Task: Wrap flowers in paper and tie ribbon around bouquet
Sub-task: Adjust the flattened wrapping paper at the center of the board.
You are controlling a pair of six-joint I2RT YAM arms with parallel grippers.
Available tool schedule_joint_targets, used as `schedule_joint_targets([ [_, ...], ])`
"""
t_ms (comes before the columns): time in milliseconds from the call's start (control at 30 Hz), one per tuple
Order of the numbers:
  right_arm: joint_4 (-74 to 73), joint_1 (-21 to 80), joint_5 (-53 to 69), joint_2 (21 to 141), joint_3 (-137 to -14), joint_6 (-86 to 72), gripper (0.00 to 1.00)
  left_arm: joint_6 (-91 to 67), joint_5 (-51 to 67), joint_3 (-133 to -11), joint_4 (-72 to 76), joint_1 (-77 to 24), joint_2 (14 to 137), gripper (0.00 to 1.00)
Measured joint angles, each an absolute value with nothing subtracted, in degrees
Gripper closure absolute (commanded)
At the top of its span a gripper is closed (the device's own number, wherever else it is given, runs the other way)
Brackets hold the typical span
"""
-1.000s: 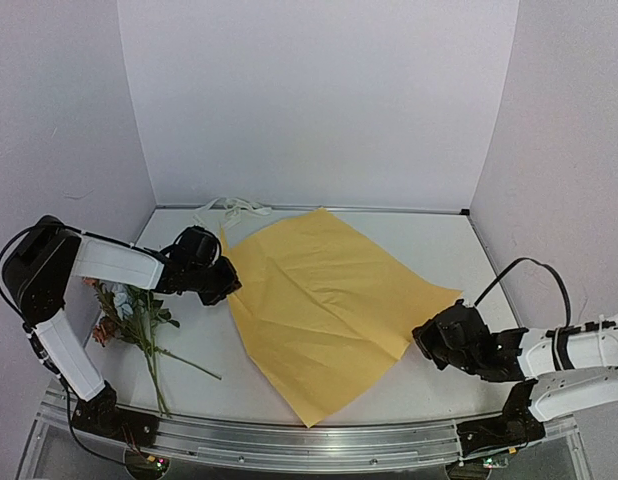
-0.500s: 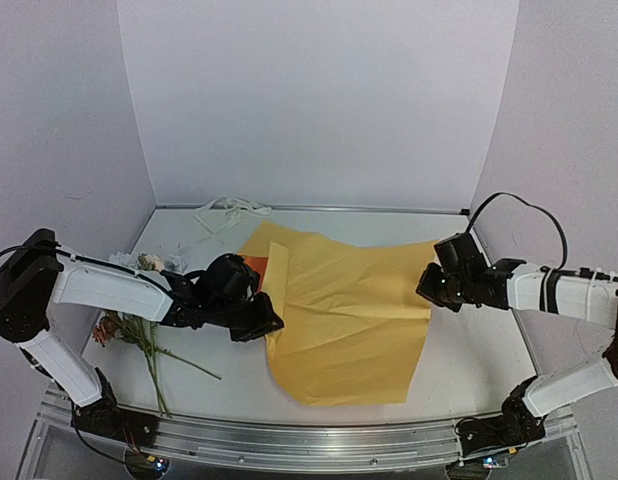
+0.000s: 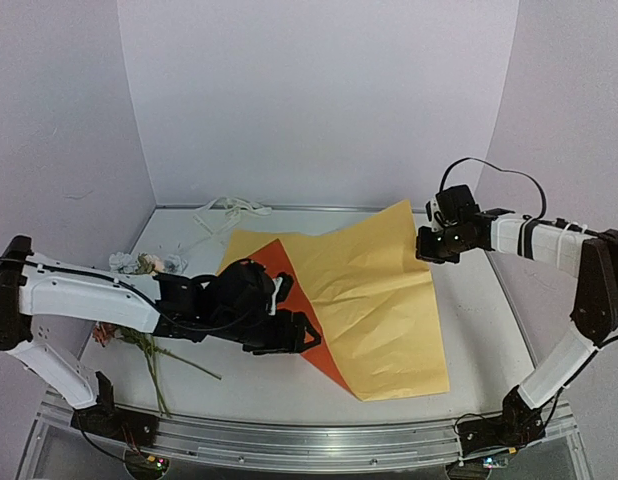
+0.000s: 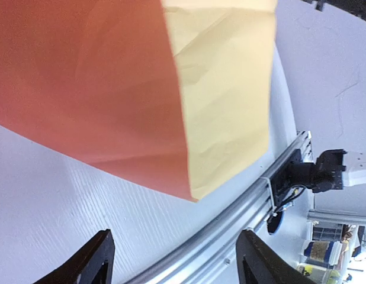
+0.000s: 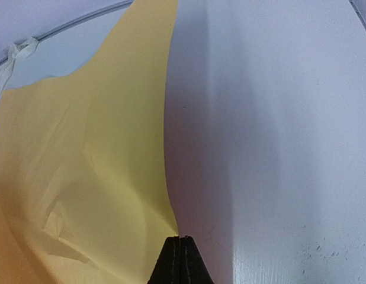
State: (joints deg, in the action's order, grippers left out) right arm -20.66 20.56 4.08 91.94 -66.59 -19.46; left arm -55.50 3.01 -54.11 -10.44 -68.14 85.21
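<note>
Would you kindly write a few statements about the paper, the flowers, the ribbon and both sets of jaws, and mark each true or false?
1. The right gripper has its jaws shut on a corner of the paper. True.
2. The left gripper has its jaws clamped on the paper. False: they stand open with nothing between them.
3. The flowers lie on top of the paper. False: they lie on the table, left of the sheet.
4. Part of the paper's orange face shows on its left side. True.
5. The ribbon is tied around the paper. False: it lies loose near the table's far edge.
</note>
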Motion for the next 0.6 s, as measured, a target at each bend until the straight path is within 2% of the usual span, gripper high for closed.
schedule_joint_targets([
  [200,-23.82,19.36,6.16,96.95,-71.94,-12.11,1.0,-49.64,0.45,-53.98,-17.53,-69.38,67.79,0.16],
  [267,-24.84,18.84,6.7,97.79,-73.51,-10.38,1.0,-47.67,-2.45,-54.54,-19.79,-69.35,61.84,0.12],
  [367,-26.07,18.49,7.23,98.64,-76.05,-8.45,1.0,-46.38,-10.03,-58.91,-26.46,-67.61,58.06,0.12],
  [433,-26.62,18.36,7.56,98.7,-77.38,-7.3,1.0,-45.18,-11.93,-62.35,-29.55,-61.19,58.9,0.16],
  [533,-26.89,18.35,8.35,98.63,-78.44,-6.08,1.0,-42.56,-10.42,-65.22,-29.8,-44.56,63.49,0.21],
  [600,-27.42,18.35,9.24,98.61,-79.01,-5.43,1.0,-40.29,-8.09,-66.21,-28.88,-34.92,69.26,0.3],
])
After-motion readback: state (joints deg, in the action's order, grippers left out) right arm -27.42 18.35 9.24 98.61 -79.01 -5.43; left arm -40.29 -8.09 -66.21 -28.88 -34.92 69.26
